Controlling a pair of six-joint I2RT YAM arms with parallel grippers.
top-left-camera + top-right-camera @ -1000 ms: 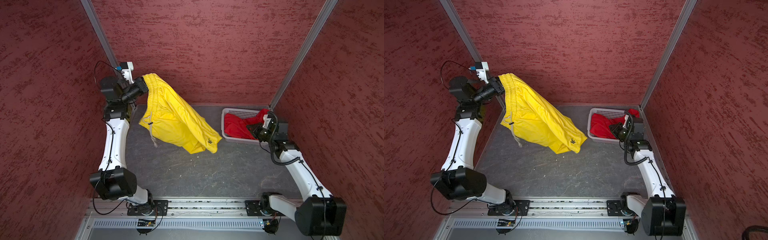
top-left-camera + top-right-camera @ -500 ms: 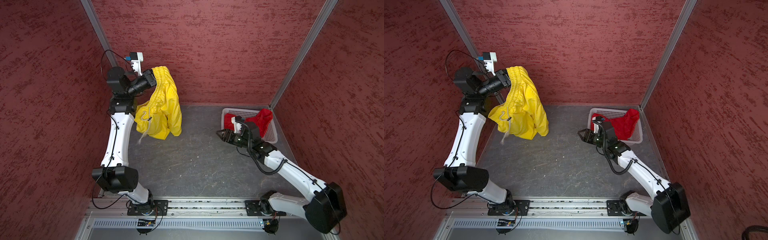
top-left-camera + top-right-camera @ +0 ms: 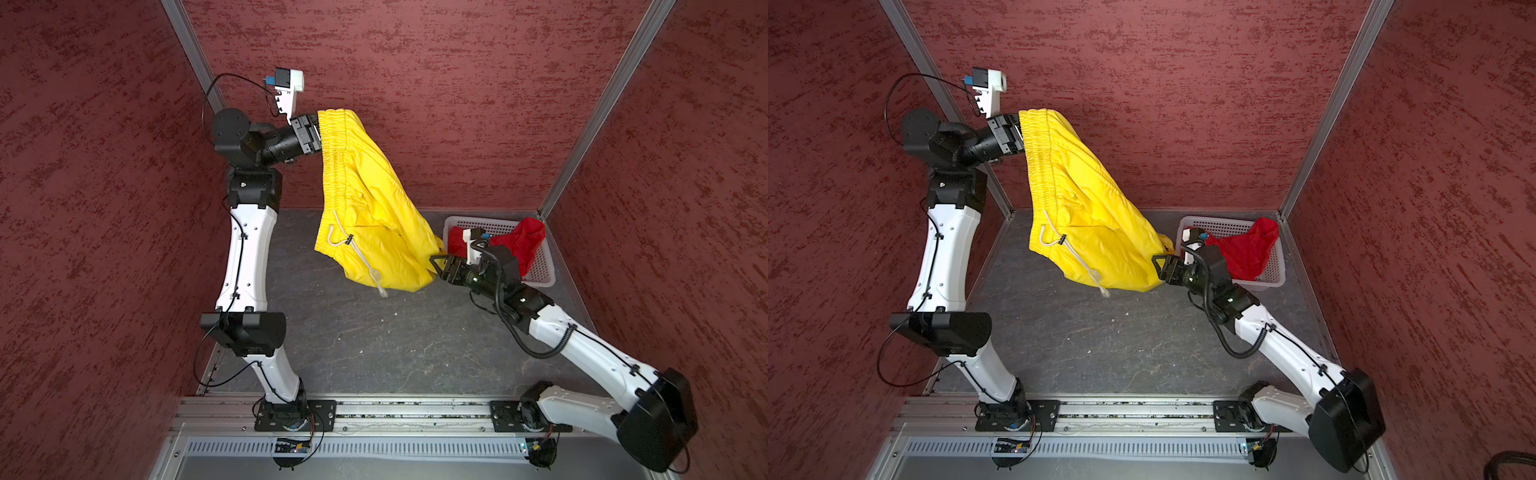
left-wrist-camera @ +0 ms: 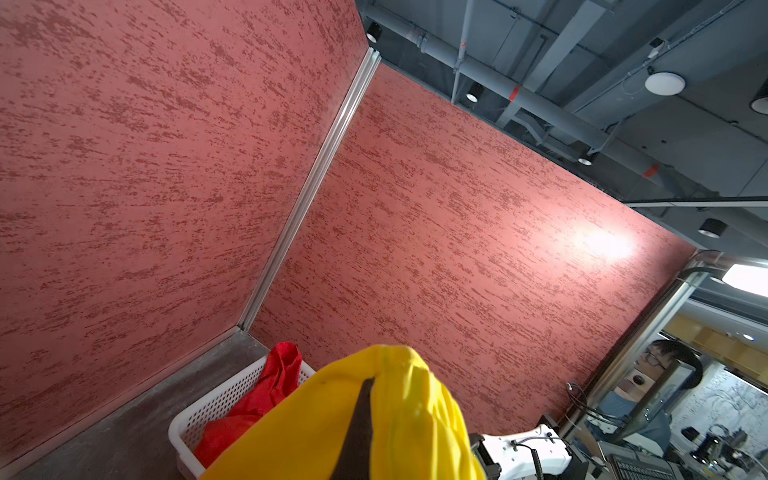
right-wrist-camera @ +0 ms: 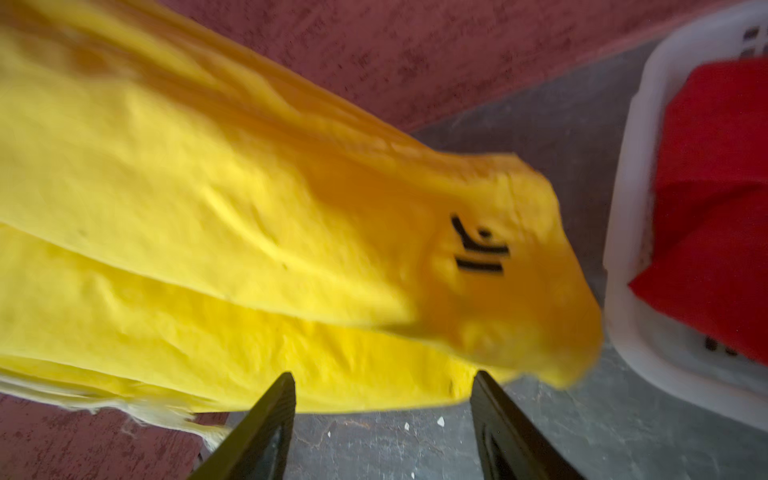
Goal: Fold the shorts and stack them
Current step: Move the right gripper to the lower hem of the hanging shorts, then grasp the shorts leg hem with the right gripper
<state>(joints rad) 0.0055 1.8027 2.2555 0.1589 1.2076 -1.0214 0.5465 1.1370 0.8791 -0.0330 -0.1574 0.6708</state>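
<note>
The left hand [image 3: 318, 134] is clamped on the waistband of the yellow shorts [image 3: 374, 216], which hang from it above the tabletop [image 3: 374, 340]. At their lower hem the right hand [image 3: 435, 266] has its fingers [image 5: 266, 415] spread, gripping nothing. The red shorts [image 3: 528, 245] lie in the white basket [image 3: 542, 270] in the far right corner.

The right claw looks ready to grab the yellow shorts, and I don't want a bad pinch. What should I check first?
1. Left claw shut on the yellow shorts' waistband: ok.
2. Right claw open: ok.
3. Cloth between the right claw's fingers: cannot tell.
4. Drawstring clear of the right claw: ok.
5. Red shorts in the basket, behind the right claw: ok.
</note>
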